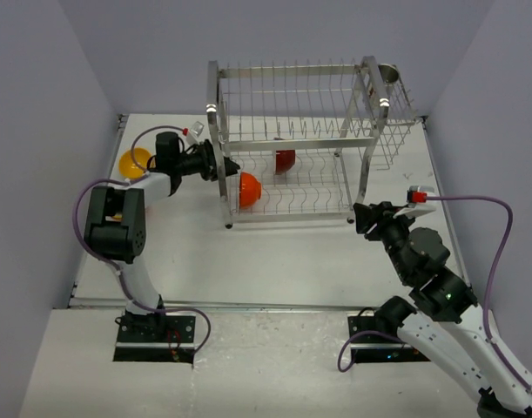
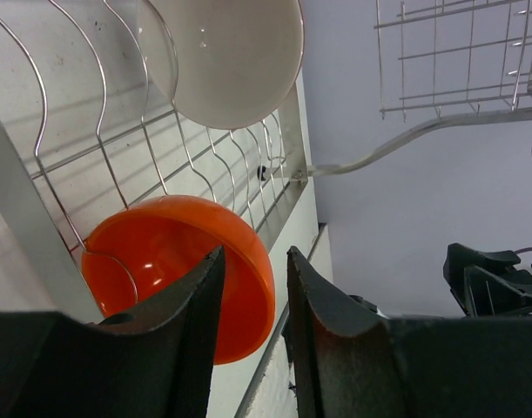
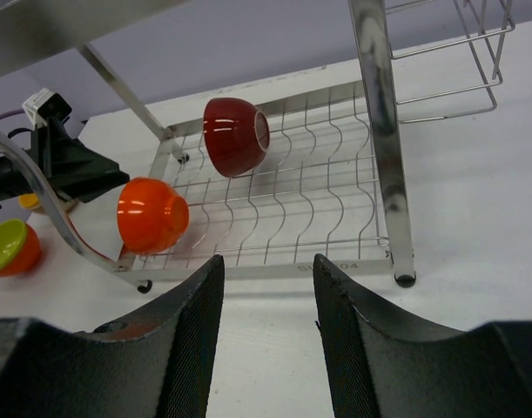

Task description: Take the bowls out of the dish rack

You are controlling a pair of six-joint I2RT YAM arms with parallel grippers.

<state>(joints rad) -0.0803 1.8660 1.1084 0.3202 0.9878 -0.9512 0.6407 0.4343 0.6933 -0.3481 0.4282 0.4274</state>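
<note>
The dish rack (image 1: 215, 122) stands at the far middle of the table. An orange-red bowl (image 1: 249, 190) leans on its side at the left end of the lower tier, and a dark red bowl (image 1: 285, 160) lies further back on the same tier. My left gripper (image 1: 232, 167) reaches in by the rack's left post. In the left wrist view its jaws are open astride the orange-red bowl's (image 2: 161, 261) rim, with a gap on the right side. My right gripper (image 1: 360, 216) hovers open and empty before the rack's front right foot (image 3: 405, 279). Both bowls show in the right wrist view, orange-red (image 3: 152, 215) and dark red (image 3: 234, 135).
A stack of bowls (image 1: 135, 162) sits on the table left of the rack, with lime-green inside orange (image 3: 9, 248). A small metal cup (image 1: 389, 74) rests in the side basket at the rack's top right. A pale round shape (image 2: 231, 52) stands further along the wires.
</note>
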